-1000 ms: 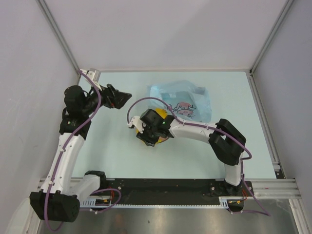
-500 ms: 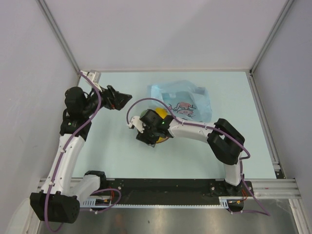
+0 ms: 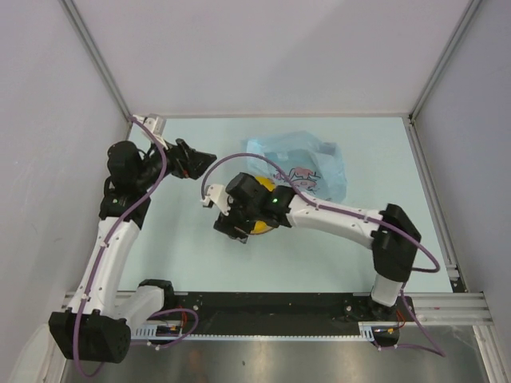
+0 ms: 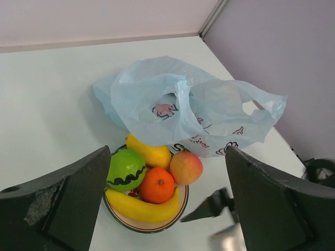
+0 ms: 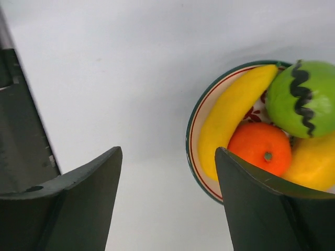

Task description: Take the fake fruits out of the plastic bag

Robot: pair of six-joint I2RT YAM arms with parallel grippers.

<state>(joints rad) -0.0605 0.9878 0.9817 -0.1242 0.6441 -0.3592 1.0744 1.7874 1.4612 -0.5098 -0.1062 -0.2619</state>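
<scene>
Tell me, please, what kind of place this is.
Probably a robot test cell in a laboratory: bare grey partition walls on aluminium posts, a left arm and right arm bolted to a rail, and fake fruits as props.

under the right gripper [image 3: 226, 229], pale mint table [image 3: 184, 255]. beyond the left gripper [image 3: 204, 162] and out to either side, plain grey walls [image 3: 263, 56], joined by metal posts [image 3: 100, 60]. behind both, black rail [image 3: 263, 307]. soft, even light.
</scene>
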